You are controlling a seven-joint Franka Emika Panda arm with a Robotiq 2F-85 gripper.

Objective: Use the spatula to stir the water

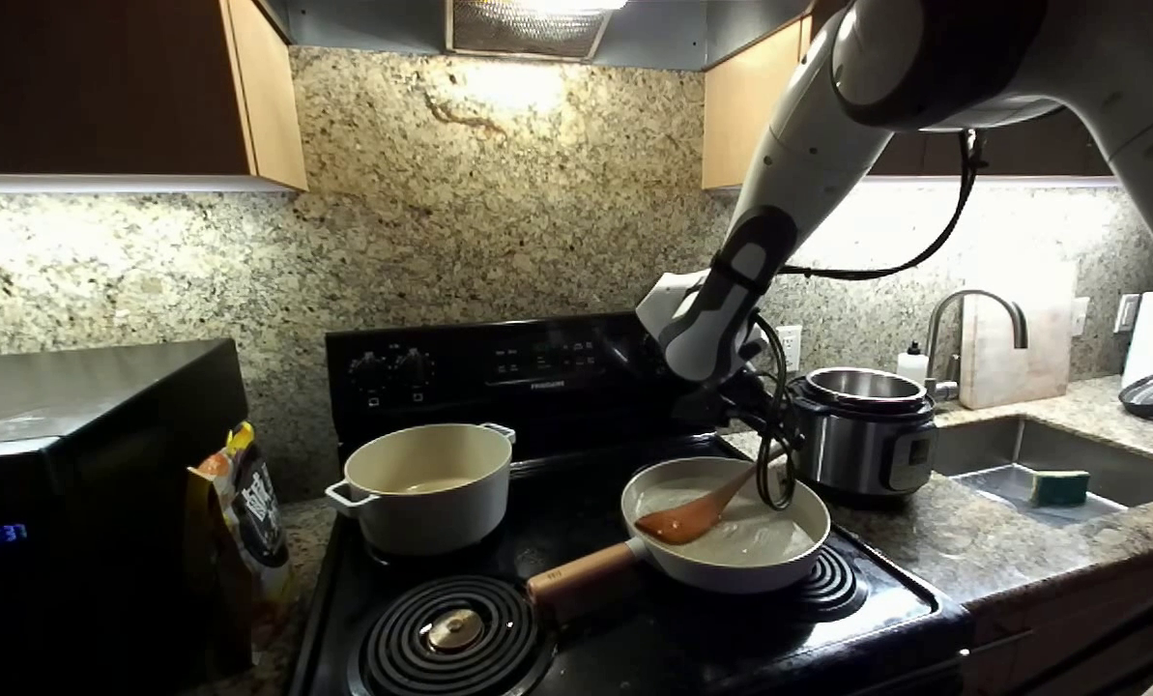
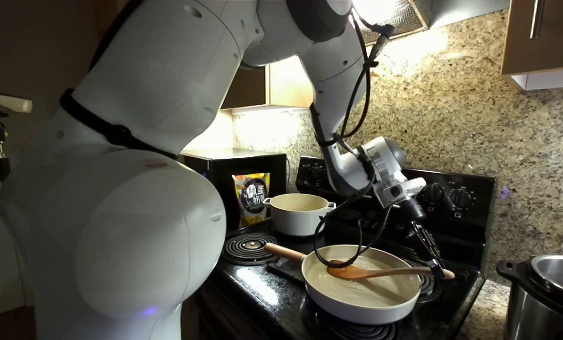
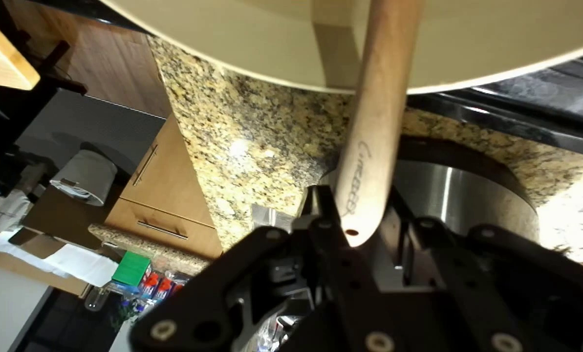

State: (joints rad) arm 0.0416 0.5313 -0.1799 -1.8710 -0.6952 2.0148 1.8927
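The hand (image 2: 436, 268) gripped the wooden spatula (image 2: 385, 272) near the end of its handle. The spatula slanted down over the rim of the white pan (image 2: 357, 312), its blade (image 2: 348, 272) at the shallow water (image 2: 368, 292), towards the pan's wooden handle (image 2: 285, 252).

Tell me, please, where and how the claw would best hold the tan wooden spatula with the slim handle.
I would grip the spatula near the end of its slim handle, from above, pinching it from both sides, as the claw does now. That end juts past the round cream-white frying pan, while the wider blade reaches into the pan, free to stir.
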